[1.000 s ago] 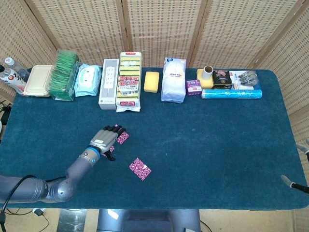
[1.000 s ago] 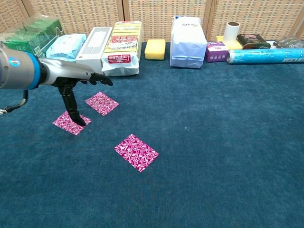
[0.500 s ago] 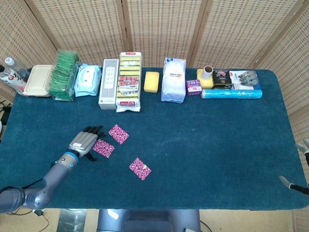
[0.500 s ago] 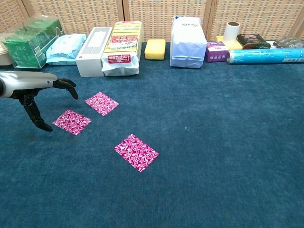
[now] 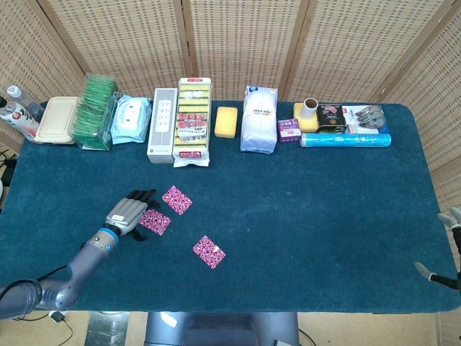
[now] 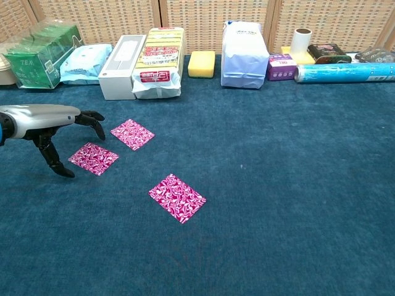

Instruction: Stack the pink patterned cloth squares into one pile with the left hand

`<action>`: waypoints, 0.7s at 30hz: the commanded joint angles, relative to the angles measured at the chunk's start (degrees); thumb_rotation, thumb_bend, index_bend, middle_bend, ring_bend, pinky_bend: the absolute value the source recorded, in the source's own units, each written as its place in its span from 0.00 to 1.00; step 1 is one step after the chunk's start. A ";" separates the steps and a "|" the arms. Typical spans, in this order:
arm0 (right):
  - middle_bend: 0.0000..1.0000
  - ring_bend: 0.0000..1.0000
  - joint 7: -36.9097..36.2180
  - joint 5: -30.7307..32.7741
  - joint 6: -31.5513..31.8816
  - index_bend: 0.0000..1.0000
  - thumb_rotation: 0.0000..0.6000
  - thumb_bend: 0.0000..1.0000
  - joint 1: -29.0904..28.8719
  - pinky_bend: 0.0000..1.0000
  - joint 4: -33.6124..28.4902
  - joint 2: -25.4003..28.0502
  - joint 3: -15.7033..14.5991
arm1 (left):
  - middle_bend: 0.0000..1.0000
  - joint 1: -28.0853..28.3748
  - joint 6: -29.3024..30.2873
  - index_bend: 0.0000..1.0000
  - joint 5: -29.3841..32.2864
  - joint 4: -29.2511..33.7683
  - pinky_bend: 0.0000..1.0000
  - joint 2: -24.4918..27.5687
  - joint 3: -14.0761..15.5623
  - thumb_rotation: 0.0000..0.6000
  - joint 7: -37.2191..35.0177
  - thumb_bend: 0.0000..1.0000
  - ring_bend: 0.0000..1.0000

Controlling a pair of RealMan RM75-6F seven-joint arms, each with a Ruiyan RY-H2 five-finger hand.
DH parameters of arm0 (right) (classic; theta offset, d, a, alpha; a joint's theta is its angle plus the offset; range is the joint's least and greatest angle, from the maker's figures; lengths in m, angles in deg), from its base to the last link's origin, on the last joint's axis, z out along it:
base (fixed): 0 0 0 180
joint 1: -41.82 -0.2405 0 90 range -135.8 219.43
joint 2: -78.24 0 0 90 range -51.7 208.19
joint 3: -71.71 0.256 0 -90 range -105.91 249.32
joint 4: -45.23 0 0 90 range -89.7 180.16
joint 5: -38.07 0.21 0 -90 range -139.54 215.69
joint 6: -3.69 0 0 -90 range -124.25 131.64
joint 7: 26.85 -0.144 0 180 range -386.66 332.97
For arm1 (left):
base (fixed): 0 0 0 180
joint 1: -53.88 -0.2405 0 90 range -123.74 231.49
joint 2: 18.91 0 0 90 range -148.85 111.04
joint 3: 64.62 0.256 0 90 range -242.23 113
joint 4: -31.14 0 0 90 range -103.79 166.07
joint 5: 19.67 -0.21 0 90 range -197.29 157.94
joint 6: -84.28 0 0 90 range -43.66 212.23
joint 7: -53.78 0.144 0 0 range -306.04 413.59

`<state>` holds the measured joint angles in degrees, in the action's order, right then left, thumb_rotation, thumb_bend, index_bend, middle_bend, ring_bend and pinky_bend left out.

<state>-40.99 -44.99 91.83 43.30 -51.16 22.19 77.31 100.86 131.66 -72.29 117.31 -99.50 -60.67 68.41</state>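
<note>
L hand point(image 6: 46, 123) was empty, fingers apart, held low over table point(image 5: 324, 209). Nearest cloth point(image 6: 93, 158) lay just beside its fingertips; 2nd cloth point(image 6: 133, 134) near; 3rd cloth point(image 6: 177, 197) farther off. R hand point(image 5: 450, 216) at frame edge, state unclear.

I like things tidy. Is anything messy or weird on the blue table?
Nothing looks broken or spilled. The three pink cloth squares lie flat but apart and turned at angles, not piled yet. The left hand hovers beside them, holding nothing.

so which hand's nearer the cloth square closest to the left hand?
Left. The left hand hovers beside that cloth square; the right hand is raised at the table's right edge.
</note>
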 commanded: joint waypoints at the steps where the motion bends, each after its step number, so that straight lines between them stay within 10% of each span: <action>1: 0.05 0.00 -0.11 0.08 -0.07 0.14 1.00 0.04 -0.03 0.00 0.07 0.01 0.03 | 0.00 -0.29 0.04 0.22 -0.58 -0.81 0.03 -0.70 -0.47 1.00 0.42 0.13 0.00; 21: 0.05 0.00 -0.28 0.21 -0.03 0.14 1.00 0.04 -0.06 0.00 0.13 0.09 0.09 | 0.00 -0.96 -0.61 0.26 1.64 -1.29 0.03 -2.14 -2.47 1.00 5.49 0.17 0.00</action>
<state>-41.27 -44.78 91.81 43.24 -51.03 22.27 77.40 99.92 131.09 -70.73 116.02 -101.59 -63.08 73.81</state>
